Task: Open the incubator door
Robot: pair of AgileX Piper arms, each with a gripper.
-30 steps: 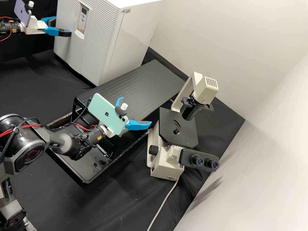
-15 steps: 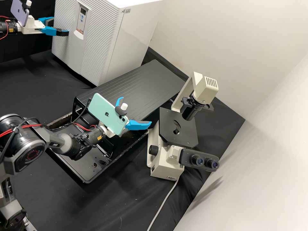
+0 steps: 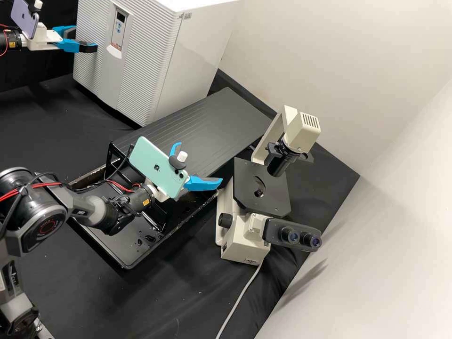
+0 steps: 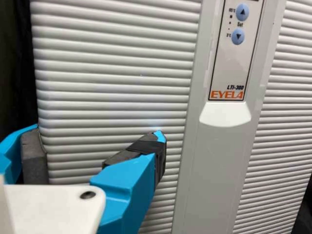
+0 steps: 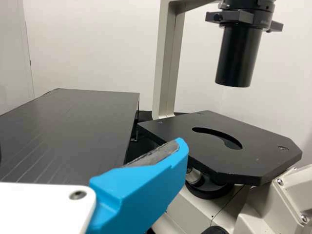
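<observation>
Left pincer (image 4: 97, 139) is spread, one finger before the door (image 4: 122, 73), the other by its side edge; no firm hold can be made out; opening of the incubator (image 3: 202, 56) is judged barely begun, the outward swing left to be done; right pincer (image 3: 198, 162) is parted, empty, beside the microscope (image 3: 270, 202).

incubator panel (image 4: 231, 68): red lettering (image 4: 227, 94), black print (image 4: 235, 87), arrows (image 4: 242, 12); phones (image 3: 149, 159): logos (image 3: 157, 168).

Laboratory: microscope (image 3: 261, 186), incubator (image 3: 141, 61) with control panel (image 3: 118, 29), black bench (image 3: 188, 287)
</observation>
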